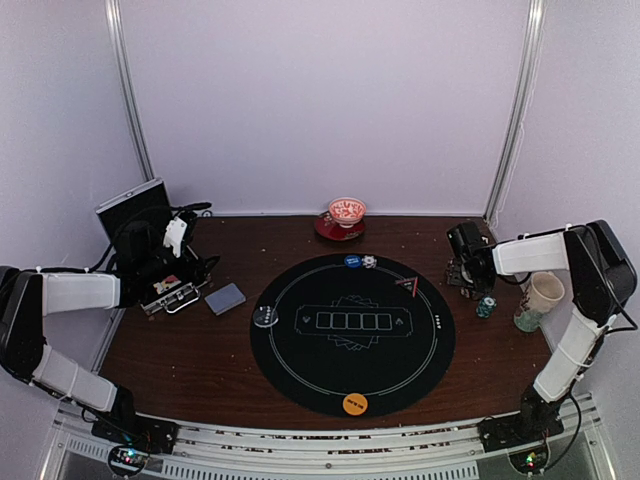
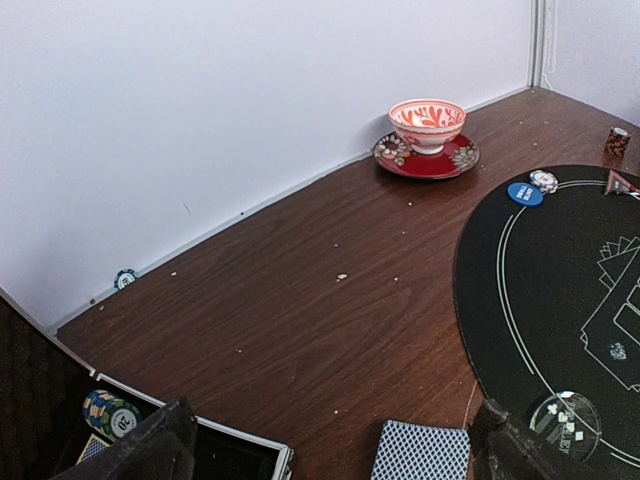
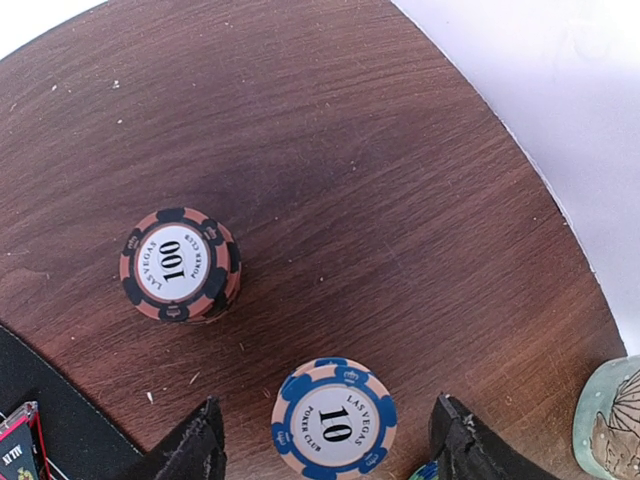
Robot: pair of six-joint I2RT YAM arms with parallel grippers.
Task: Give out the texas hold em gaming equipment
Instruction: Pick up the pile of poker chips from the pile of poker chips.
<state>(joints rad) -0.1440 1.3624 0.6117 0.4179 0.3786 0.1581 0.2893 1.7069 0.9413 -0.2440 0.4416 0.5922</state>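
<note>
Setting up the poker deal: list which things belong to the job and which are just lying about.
Job:
card deck
blue disc
orange disc
white disc
100 chips
10 chips

Lying about:
bowl
saucer
mat
mug

A card deck (image 1: pixel 225 298) is lying face-down left of the black mat (image 1: pixel 300 380); a blue disc (image 1: pixel 352 260), orange disc (image 1: pixel 355 404) and white disc (image 1: pixel 265 316) are sitting on its rim; orange chips (image 3: pixel 180 264) and blue chips (image 3: pixel 333 418) are standing stacked right of it.
</note>
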